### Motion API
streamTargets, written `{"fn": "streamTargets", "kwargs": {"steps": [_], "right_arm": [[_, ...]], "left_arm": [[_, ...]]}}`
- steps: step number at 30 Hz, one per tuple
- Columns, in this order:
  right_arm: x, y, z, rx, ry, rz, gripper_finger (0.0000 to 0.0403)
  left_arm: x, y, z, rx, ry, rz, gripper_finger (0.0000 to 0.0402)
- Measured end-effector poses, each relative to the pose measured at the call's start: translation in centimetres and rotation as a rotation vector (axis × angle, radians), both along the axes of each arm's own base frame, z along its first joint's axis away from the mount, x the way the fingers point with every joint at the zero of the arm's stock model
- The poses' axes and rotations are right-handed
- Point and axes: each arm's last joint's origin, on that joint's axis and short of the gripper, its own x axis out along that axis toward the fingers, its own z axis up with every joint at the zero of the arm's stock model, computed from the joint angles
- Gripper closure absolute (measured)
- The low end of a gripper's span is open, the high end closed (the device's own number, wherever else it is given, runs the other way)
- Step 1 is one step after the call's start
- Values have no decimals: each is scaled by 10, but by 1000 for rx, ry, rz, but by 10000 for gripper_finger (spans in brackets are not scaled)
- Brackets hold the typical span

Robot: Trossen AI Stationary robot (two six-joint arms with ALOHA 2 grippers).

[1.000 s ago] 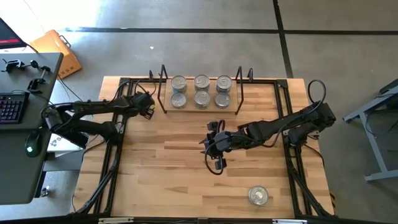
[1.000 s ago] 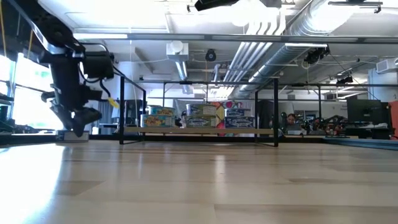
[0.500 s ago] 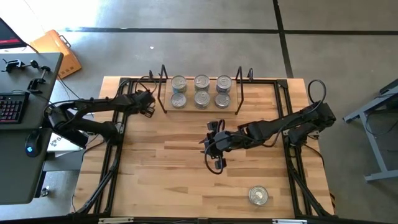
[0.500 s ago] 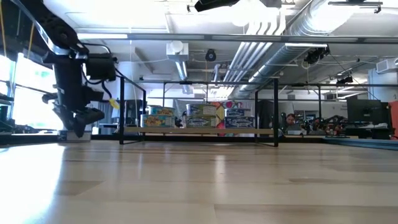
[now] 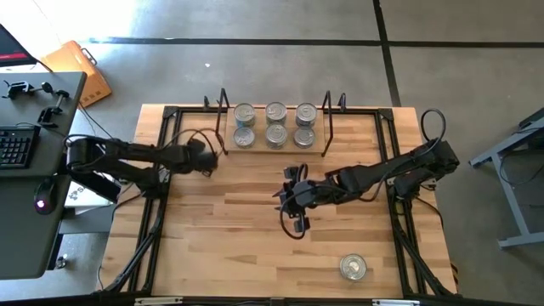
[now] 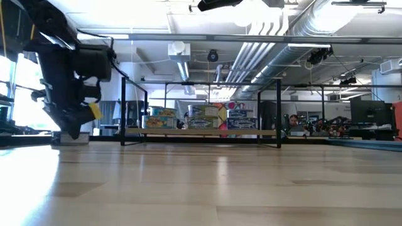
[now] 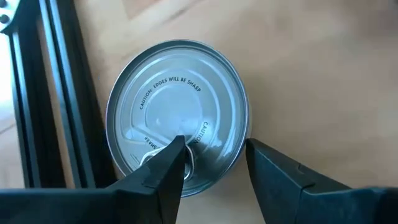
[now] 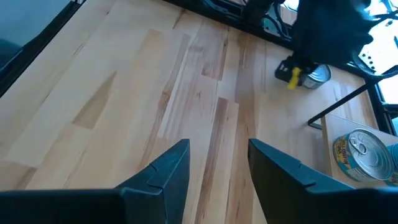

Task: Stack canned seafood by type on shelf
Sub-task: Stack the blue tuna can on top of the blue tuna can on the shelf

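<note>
My left gripper (image 5: 206, 158) hangs open over a silver-topped tin (image 7: 177, 115) that lies flat on the table beside the black frame rail (image 7: 56, 93). One finger (image 7: 165, 168) stands over the tin's top and the other (image 7: 273, 177) beyond its rim. The right wrist view shows that tin (image 8: 313, 76) under the left gripper. My right gripper (image 5: 279, 197) hovers open at mid-table, pointing left. The shelf (image 5: 259, 127) at the far edge carries tins (image 5: 274, 112) in two rows of three. One more tin (image 5: 353, 267) rests on the table near the near edge.
The shelf's black wire end frames (image 5: 223, 119) (image 5: 326, 123) rise on either side of its board. Black frame rails (image 5: 157, 204) run along the table's left and right sides. A desk with a keyboard (image 5: 13, 149) stands left of the table.
My left gripper has moved from beside the shelf's left end frame toward the table's near edge and now stands over the tin by the left rail. The right arm has kept still.
</note>
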Motion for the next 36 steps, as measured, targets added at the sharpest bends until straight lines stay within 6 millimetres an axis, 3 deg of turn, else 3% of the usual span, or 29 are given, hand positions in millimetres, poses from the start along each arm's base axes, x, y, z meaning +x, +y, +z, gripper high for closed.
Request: {"fn": "streamTargets", "kwargs": {"steps": [9,19,23,28,31,36], "right_arm": [[-1,5,0,0,0,13,247],[-1,5,0,-1,0,14,247],[-1,5,0,-1,0,14,247],[-1,5,0,12,4,2,247],[-3,5,-2,37,30,-21,247],[-10,20,-24,18,53,32,247]], "left_arm": [[6,-46,1,19,-100,-72,243],[46,-102,26,-290,-420,-279,243],[69,-114,27,-287,-632,-481,244],[102,-123,28,-152,-808,-843,244],[114,-132,32,-106,-798,-1120,244],[112,-151,29,31,-537,-1562,244]]}}
